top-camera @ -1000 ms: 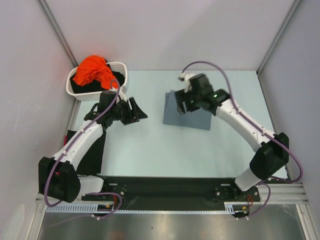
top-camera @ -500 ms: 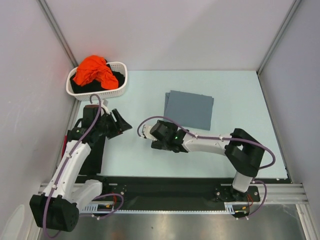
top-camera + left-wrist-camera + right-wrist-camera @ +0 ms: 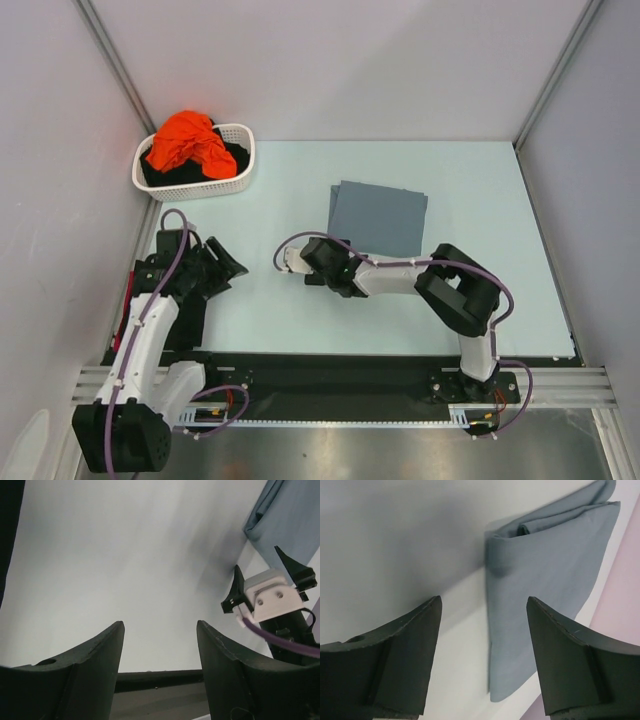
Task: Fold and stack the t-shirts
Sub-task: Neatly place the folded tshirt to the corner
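From above, one folded grey-blue t-shirt [image 3: 378, 218] lies flat on the surface [image 3: 290, 185], right of centre, its long axis running left to right. The basket [image 3: 243, 168] in the far-left corner holds the crumpled orange t-shirt [image 3: 186, 142] on top of something black. The left pincer [image 3: 230, 268] hangs near the left edge with its jaws released and points towards the centre; the basket is behind it and further left. The right pincer [image 3: 318, 256] is tucked low by the middle, just beside the folded shirt's near-left corner and well apart from the basket. A dark cloth [image 3: 190, 318] lies under the left arm; I cannot tell what it is.

In the left wrist view the left pincer [image 3: 160, 630] is spread over bare surface and grasps nothing. The right pincer [image 3: 260, 570] and a corner of the folded shirt [image 3: 285, 515] sit off to the right.

In the right wrist view the right pincer [image 3: 484, 605] is also spread and empty, with the folded shirt [image 3: 545, 570] ahead and slightly right.

The next shirt probably has to come from the basket, and the left arm is the nearer one, though it must turn back towards that corner.
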`<state>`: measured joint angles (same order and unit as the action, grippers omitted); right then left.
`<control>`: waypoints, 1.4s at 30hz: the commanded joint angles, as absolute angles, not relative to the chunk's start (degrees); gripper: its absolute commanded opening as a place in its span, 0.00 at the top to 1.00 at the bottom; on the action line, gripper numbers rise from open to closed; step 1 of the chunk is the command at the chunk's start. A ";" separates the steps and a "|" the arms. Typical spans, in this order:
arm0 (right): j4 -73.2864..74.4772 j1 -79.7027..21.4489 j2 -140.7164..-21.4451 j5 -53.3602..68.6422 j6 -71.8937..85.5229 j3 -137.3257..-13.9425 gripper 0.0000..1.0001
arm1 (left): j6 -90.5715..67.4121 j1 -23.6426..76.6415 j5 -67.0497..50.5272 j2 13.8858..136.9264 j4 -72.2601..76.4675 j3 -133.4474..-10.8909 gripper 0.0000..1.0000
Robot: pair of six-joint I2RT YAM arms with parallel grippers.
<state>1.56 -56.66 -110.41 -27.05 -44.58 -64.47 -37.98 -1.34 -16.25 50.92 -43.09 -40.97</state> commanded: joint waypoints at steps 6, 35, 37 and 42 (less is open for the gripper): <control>-0.26 -52.21 -116.18 -21.10 -48.08 -69.52 0.35 | -38.14 -3.69 -16.43 51.41 -44.47 -43.59 0.33; 8.97 -49.13 -100.91 -12.40 -41.14 -66.72 1.00 | -51.93 -4.14 -47.11 71.00 -4.15 -33.13 0.10; 8.88 -48.96 -97.23 -11.69 -40.61 -63.73 1.00 | -54.21 -2.47 -46.76 72.41 -1.42 -34.10 0.04; 7.48 -48.69 -91.33 -10.02 -41.04 -56.96 1.00 | -61.42 5.26 -45.71 82.67 12.20 -38.48 0.00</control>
